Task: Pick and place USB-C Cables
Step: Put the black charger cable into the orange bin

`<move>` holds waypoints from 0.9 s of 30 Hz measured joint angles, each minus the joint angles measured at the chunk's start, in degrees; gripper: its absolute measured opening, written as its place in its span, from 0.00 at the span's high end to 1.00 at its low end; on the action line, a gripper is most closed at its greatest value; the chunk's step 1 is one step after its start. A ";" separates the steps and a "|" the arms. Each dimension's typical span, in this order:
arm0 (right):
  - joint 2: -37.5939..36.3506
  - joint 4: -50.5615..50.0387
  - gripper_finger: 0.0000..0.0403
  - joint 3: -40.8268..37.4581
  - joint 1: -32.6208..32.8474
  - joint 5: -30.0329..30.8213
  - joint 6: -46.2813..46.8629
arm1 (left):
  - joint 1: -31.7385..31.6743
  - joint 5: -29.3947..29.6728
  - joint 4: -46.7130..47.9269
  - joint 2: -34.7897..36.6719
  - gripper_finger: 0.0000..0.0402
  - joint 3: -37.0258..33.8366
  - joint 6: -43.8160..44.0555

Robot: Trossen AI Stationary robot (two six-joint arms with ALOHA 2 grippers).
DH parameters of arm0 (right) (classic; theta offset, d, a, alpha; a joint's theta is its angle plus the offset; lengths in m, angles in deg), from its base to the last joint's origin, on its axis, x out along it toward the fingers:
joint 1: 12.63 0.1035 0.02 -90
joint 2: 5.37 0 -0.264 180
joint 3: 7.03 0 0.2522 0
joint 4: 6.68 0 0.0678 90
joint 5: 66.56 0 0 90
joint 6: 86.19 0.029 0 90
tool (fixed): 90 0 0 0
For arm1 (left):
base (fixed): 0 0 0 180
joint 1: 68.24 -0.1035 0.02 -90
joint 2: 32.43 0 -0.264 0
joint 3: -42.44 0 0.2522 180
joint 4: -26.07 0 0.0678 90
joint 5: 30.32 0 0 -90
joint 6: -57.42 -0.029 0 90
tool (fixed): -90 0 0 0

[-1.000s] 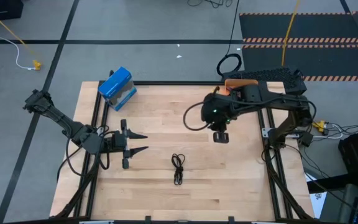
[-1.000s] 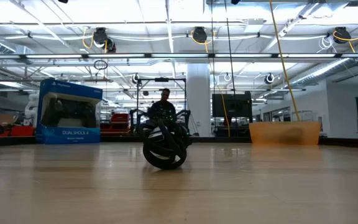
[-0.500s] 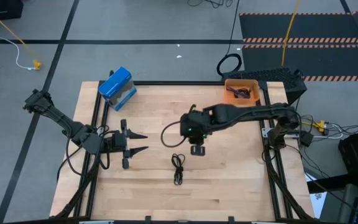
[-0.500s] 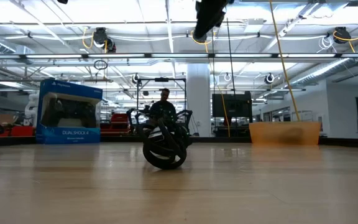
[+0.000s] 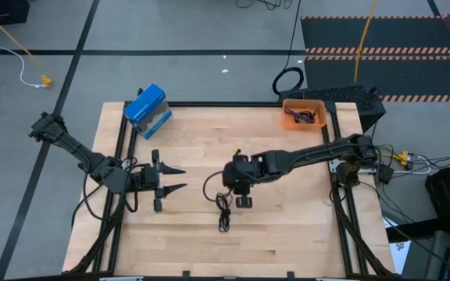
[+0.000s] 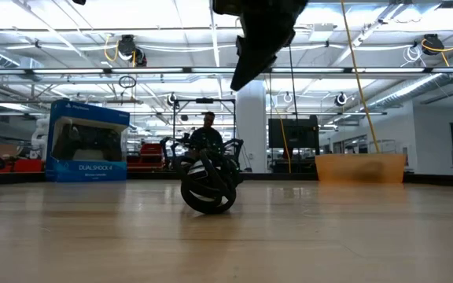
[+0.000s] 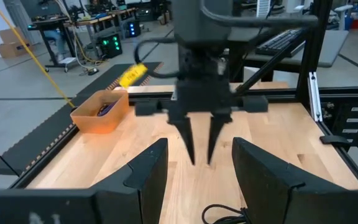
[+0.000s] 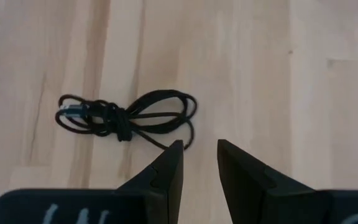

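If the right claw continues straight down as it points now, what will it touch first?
Probably the bare table, just beside the black folded cable. The open right claw points down with its tips next to the cable's loop, though depth is uncertain.

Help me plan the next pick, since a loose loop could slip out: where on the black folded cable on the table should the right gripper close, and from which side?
Grip the black folded cable at its knotted middle, where the strands bunch tightest, coming straight down from above. It lies flat on the table, so the open right gripper, hovering just beside it, should straddle that waist across its long axis.
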 joint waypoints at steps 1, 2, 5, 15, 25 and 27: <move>0.00 1.19 0.78 -0.91 0.32 -0.04 -0.28 | 0.00 0.00 0.00 0.00 0.55 0.00 0.00; 0.00 2.47 0.78 -1.84 0.62 -0.04 -0.46 | -0.01 0.00 0.00 0.00 0.55 0.00 0.00; 0.00 5.47 0.78 -4.35 1.56 -0.53 -1.61 | -0.02 0.00 0.00 0.00 0.55 0.00 -0.04; 3.11 14.96 0.78 -7.88 3.83 -3.06 -2.98 | -0.33 0.00 0.00 0.00 0.55 0.02 -0.13; 9.16 16.10 0.66 -7.88 4.11 -4.46 -6.15 | -0.87 0.02 0.04 -0.02 0.55 0.02 -0.34; 9.81 16.11 0.62 -7.86 4.11 -4.41 -7.50 | -0.87 0.02 0.02 -0.02 0.55 0.02 -0.35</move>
